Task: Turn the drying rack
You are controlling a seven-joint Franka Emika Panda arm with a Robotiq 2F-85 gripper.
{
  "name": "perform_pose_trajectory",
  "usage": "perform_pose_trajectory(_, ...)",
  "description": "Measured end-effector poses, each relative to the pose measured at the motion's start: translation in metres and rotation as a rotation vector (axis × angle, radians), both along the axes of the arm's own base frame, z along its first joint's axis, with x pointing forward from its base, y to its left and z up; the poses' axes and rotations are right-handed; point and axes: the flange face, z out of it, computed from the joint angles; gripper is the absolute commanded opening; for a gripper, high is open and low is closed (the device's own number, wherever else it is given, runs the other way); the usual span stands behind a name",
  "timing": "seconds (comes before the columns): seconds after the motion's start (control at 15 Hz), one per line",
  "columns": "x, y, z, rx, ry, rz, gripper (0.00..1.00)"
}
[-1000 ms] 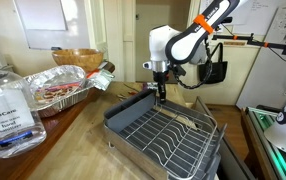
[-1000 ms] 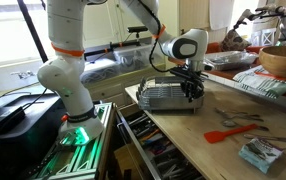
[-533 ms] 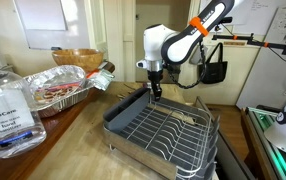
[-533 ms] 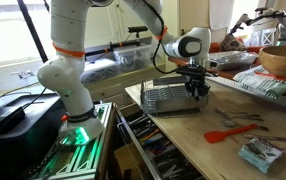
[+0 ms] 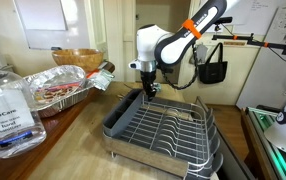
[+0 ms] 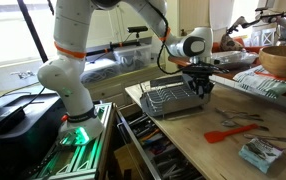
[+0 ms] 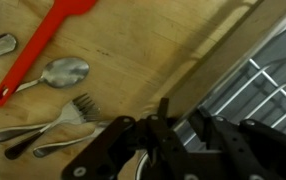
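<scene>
Wooden counter [image 5: 71, 142] | drying rack [image 5: 168, 130] at its edge (cutlery [image 7: 63, 72] beside) | jaws at rim, grip unclear

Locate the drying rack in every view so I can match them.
In an exterior view: drying rack, lower centre.
In an exterior view: drying rack, centre, at the counter's end.
Wrist view: drying rack, right side, wires and rim.
Shared landmark: the pincer at the rack's edge.
</scene>
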Motion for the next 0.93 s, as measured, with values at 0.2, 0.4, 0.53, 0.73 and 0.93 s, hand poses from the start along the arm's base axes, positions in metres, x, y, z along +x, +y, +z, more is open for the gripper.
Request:
perform_pose_trajectory(0.2, 0.011, 0.006, -0.001, -0.008, -0.009, 0.061, 0.07)
perform_pose_trajectory(0.4, 0.022, 0.012, -0.002, -0.015, -0.018, 0.119, 0.07)
perform_pose_trajectory(0.53, 0.029, 0.016, -0.002, -0.017, -0.023, 0.156, 0.07)
perform_pose_trajectory(0.73, 0.038, 0.024, -0.002, -0.017, -0.030, 0.209, 0.07)
perform_pose_trajectory(0.93, 0.045, 0.033, -0.001, -0.015, -0.036, 0.258, 0.07)
